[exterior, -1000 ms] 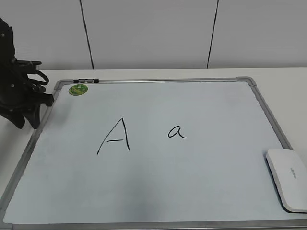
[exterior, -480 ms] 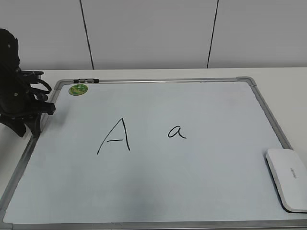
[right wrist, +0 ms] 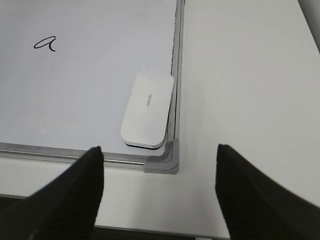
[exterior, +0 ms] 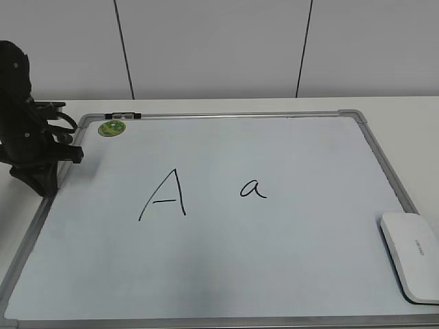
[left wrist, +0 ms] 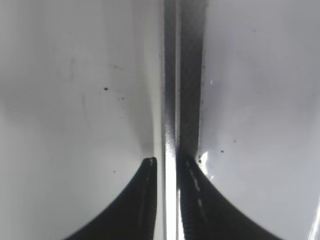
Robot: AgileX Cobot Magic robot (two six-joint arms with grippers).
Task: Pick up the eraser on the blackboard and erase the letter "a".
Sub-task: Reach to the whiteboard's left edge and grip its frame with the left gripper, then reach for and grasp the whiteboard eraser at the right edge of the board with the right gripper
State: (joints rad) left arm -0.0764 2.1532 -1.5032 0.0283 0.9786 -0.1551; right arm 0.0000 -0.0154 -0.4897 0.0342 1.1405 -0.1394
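The white eraser (exterior: pixel 413 255) lies on the blackboard (exterior: pixel 274 288) at its near right corner; the right wrist view shows it (right wrist: pixel 147 110) next to the grey corner piece. The small letter "a" (exterior: pixel 252 188) is at mid-board, also in the right wrist view (right wrist: pixel 45 43). My right gripper (right wrist: pixel 159 148) is open and empty, hovering off the board's corner short of the eraser; it is outside the exterior view. My left gripper (exterior: pixel 41 181) is at the board's left edge, its jaws (left wrist: pixel 169 161) closed on either side of the frame rail.
A larger capital "A" (exterior: pixel 164 197) is written left of the "a". A green round sticker (exterior: pixel 112 127) sits at the far left corner. A white table (right wrist: pixel 240 100) surrounds the board, and a white wall is behind.
My left gripper has shifted down onto the board's left frame rail. The eraser and the letters have not moved.
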